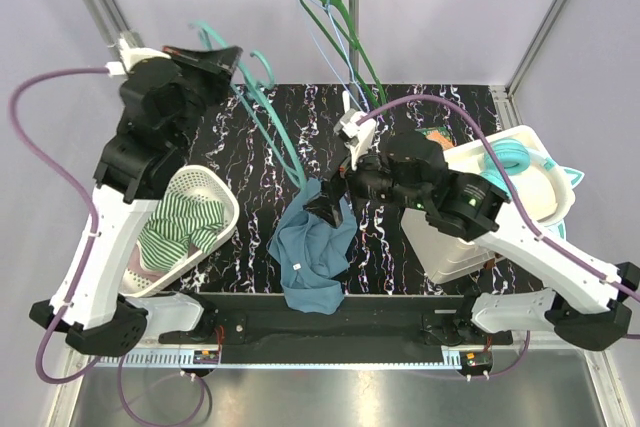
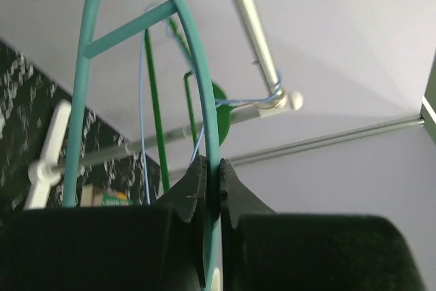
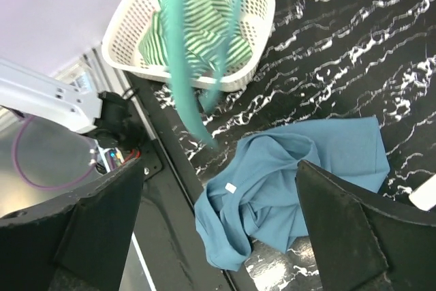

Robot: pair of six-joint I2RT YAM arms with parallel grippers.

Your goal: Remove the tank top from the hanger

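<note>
The left hand (image 1: 222, 57) is clamped shut on the teal hanger (image 1: 268, 117) at 11 o'clock, holding it out to the right hand. The blue tank top (image 1: 312, 252) lies crumpled on the surface (image 1: 470, 122) at 6 o'clock, apparently free. The right hand (image 1: 330, 202) above it is spread wide and empty.

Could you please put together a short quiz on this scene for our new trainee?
1. True or false: the left gripper is shut on the teal hanger.
2. Fill in: the right gripper hovers ___ above the blue tank top.
3. Where is the tank top? A) hanging on the hanger B) lying on the table at its front edge C) clamped in the right gripper

Key: 1 true; 2 open; 3 B.
</note>
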